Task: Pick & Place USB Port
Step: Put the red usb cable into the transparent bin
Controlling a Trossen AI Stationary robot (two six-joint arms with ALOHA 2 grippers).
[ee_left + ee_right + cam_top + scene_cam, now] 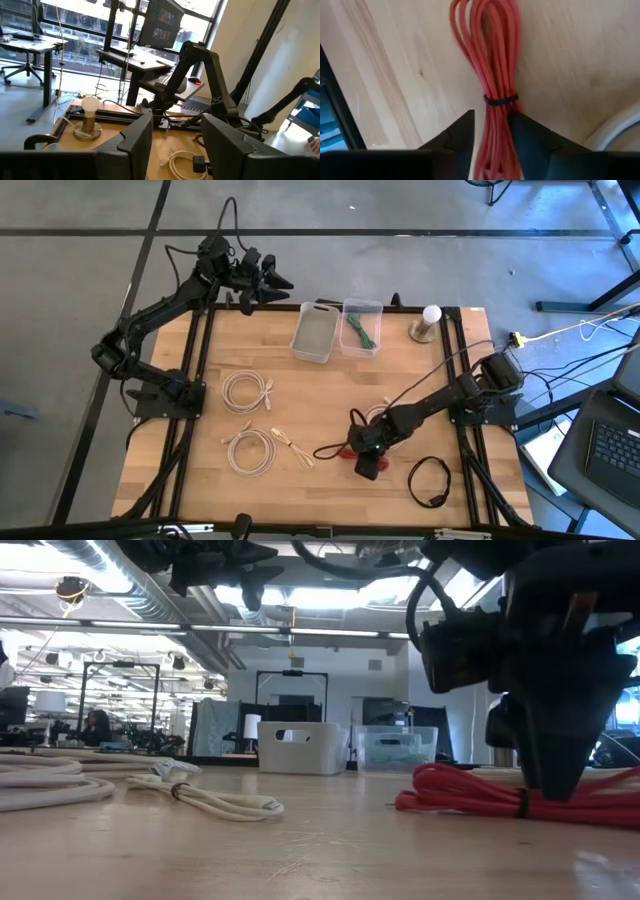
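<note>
A red cable [492, 60], coiled into a long bundle and bound by a black tie [501, 99], lies flat on the wooden table [200, 490] near its right near part [345, 450] [460, 802]. My right gripper [492, 135] [368, 458] [550, 780] stands over it, pointing down, closing on the bundle just near the tie. My left gripper [177, 145] [280, 283] is open and holds nothing, raised beyond the table's far left corner. My right gripper is closing on the red cable bundle between its two fingers [462, 135], on the stretch right beside the black tie [495, 117]. The fingers come from above, pointing down, and stand across the bundle. All the strands run through the gap together. The bundle lies on the table.
A white bin [315, 332] and a clear bin with a green cable [362, 327] stand at the far edge, a bulb on a base [428, 322] beside them. Two white cable coils [247, 392] [250, 450] lie on the left, a black cable [430, 480] near right.
</note>
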